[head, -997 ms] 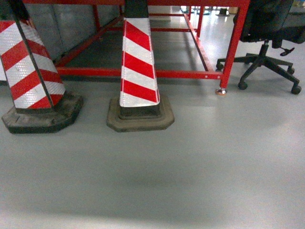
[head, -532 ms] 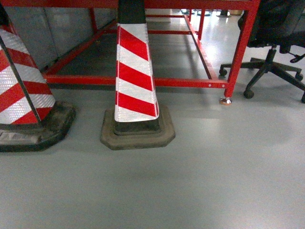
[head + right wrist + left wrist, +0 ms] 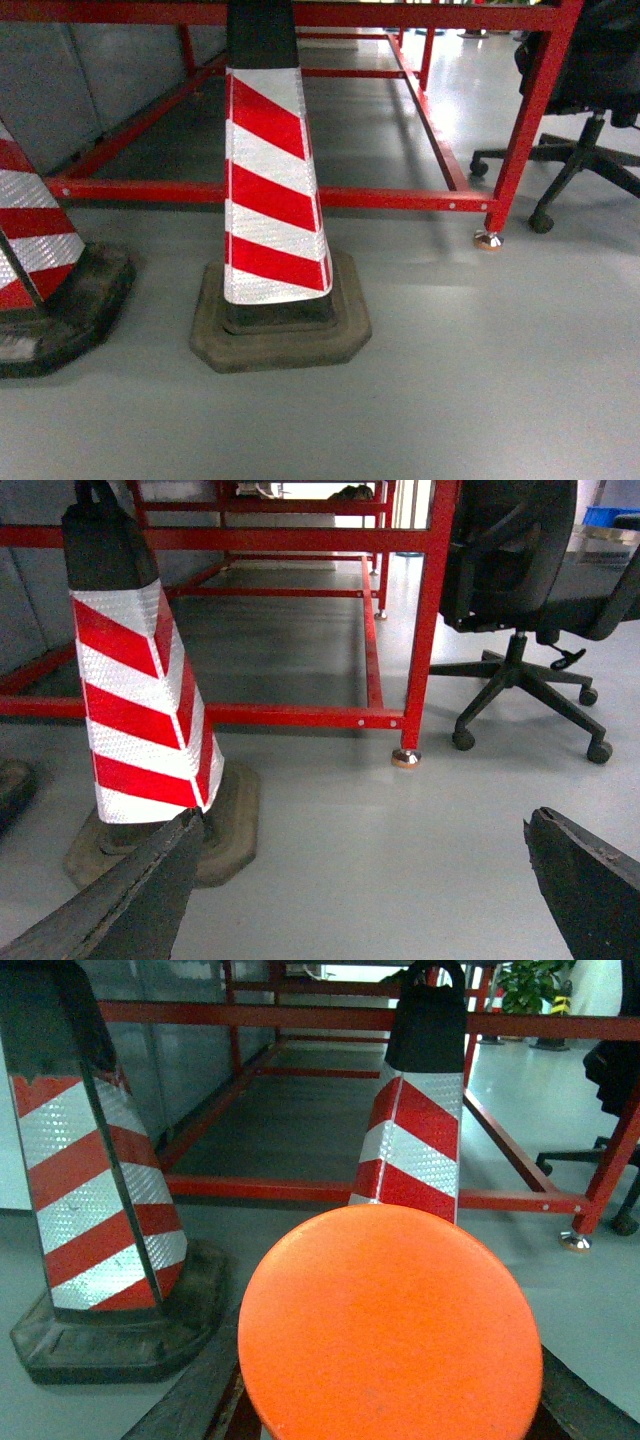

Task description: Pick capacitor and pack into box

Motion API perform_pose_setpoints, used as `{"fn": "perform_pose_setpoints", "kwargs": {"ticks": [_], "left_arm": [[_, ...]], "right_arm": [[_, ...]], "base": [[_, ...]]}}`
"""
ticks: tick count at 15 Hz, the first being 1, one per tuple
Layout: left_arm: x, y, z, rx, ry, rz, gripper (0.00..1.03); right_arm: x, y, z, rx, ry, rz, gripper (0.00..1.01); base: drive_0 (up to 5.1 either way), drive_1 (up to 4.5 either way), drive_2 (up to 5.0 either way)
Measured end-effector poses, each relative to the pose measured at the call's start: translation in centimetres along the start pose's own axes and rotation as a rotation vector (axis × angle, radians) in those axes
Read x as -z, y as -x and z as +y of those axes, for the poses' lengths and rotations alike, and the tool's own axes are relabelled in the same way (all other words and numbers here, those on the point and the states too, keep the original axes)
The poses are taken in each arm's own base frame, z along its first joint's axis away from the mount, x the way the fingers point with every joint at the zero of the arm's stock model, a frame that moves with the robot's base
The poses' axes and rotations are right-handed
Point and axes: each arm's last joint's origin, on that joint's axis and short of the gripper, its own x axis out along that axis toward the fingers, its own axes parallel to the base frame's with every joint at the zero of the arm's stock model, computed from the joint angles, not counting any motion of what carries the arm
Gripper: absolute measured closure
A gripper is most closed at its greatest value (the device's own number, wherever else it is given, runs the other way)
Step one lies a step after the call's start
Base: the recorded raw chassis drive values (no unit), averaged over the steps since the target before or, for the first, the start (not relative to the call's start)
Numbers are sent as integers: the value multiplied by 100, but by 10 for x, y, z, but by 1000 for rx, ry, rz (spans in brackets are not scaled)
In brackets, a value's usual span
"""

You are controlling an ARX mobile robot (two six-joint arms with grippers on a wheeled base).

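Nothing was packed yet: no box showed, only a striped cone at twelve o'clock; the right tool was spread, the left held an orange disc.

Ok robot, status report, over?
Right gripper open, empty. Orange disc between left fingers, grip unclear. Box not in view. Cones and red frame ahead.

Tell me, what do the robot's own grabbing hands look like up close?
The right gripper has two flat, dark grey, wedge-shaped jaws with rough, worn edges. Of the left gripper only dark jaw edges show, beneath a smooth round orange disc. No cables or markings are visible. The head view shows neither arm.
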Motion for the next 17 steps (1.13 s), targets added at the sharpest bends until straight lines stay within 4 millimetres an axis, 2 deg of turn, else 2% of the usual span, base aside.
{"fn": "perform_pose_setpoints", "kwargs": {"ticks": [4, 17], "left_arm": [[0, 0, 0, 1, 0, -2, 59], [0, 0, 0, 0, 0, 2, 59]], "right_arm": [[0, 0, 0, 0, 0, 1, 3], [0, 0, 0, 0, 0, 2, 3]], "base": [[1, 402, -400], [0, 0, 0]]}}
